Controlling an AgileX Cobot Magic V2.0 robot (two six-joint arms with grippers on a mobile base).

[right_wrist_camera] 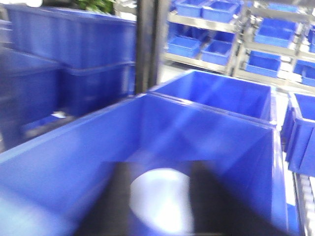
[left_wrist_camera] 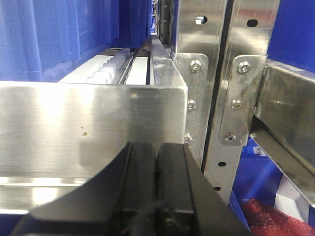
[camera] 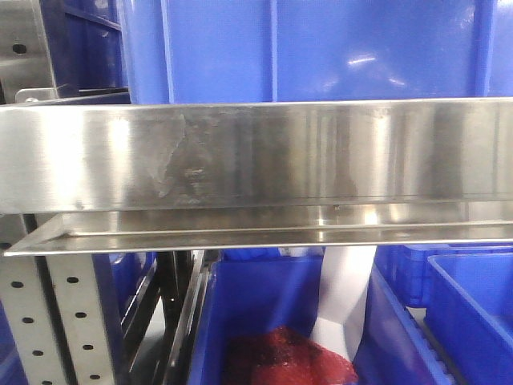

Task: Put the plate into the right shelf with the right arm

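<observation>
In the right wrist view, my right gripper (right_wrist_camera: 161,199) is shut on the plate (right_wrist_camera: 161,201), a pale bluish-white disc held between the two dark fingers. The view is blurred by motion. The plate hangs over the open inside of a big blue bin (right_wrist_camera: 211,128). The right shelf shows in the front view as a shiny steel board (camera: 256,152) with blue bins above and below, and in the left wrist view as a steel board (left_wrist_camera: 88,128) with perforated uprights (left_wrist_camera: 236,98). My left gripper (left_wrist_camera: 156,162) is shut and empty, close in front of that board.
More blue bins (right_wrist_camera: 74,44) stack at the left, and racks with small blue bins (right_wrist_camera: 256,29) stand far behind. A dark post (right_wrist_camera: 150,44) rises behind the near bin. A bin below holds a red mesh thing (camera: 280,357).
</observation>
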